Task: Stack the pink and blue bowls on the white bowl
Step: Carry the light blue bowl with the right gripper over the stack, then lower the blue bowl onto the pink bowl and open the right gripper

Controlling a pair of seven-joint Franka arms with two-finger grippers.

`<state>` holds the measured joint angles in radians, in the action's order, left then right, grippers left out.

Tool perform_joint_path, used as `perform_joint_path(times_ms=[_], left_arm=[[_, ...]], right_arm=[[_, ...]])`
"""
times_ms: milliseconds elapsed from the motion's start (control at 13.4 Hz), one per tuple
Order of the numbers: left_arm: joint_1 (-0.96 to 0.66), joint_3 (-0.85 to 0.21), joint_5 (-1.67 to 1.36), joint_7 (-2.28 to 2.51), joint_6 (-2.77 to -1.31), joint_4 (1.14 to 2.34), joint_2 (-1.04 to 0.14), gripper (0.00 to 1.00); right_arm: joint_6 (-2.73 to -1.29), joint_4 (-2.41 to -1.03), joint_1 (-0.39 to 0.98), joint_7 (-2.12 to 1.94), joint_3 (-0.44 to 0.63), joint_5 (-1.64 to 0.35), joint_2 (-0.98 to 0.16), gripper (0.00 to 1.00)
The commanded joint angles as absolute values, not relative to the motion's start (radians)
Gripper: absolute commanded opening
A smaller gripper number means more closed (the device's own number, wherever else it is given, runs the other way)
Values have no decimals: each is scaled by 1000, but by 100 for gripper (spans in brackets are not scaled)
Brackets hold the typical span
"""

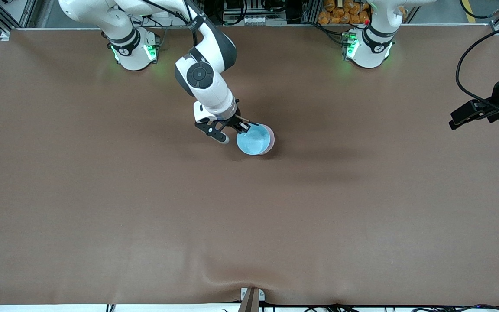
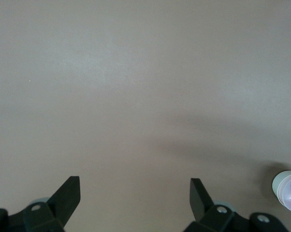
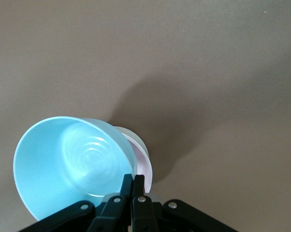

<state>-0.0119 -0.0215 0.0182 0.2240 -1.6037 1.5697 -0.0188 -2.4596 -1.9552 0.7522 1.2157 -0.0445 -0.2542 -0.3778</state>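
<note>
Looking across the brown surface (image 1: 102, 195), I have open room on every side; nothing but the bowls lies on it, and its edges are well away from the work. My right arm reaches out from its base toward the middle, and the right hand (image 1: 244, 126) is pinched tight on the rim of the blue bowl (image 1: 253, 139), fingers (image 3: 132, 186) closed on the wall. That bowl is tilted, held in the air above the pink bowl (image 1: 269, 141), of which only a sliver of rim shows beside it. In the right wrist view I see a paler rim (image 3: 141, 143) under the pink one; I judge that's the white bowl at the bottom, but I can't be sure.

My left arm waits at its own end of the surface, the left hand (image 2: 135, 195) spread wide over bare cloth, holding nothing.

These bowls look glossy, stiff and light, so I reckon they're slippery and would chip if dropped. A rim pinch is the only real hold, and it lets the bowl swing. I'd level the blue one before letting go, or it may seat crooked.
</note>
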Motion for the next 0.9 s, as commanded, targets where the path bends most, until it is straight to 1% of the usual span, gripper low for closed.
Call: perform_joint_path(times_ms=[0,225,824], left_arm=[[-14,-17,0,207,-1608,1569,-15,100],[-14,-17,0,207,-1608,1568,-14,100],[-17,-20,0,207,-1608,1562,-12,100]], right_arm=[[-2474,-1959,779,1250,-31,-238,-377,0],[-2526,-1957,807,1265,-31,-238,-409,0],[-2533,-1962,819,1269,-28,-233,-442,0]])
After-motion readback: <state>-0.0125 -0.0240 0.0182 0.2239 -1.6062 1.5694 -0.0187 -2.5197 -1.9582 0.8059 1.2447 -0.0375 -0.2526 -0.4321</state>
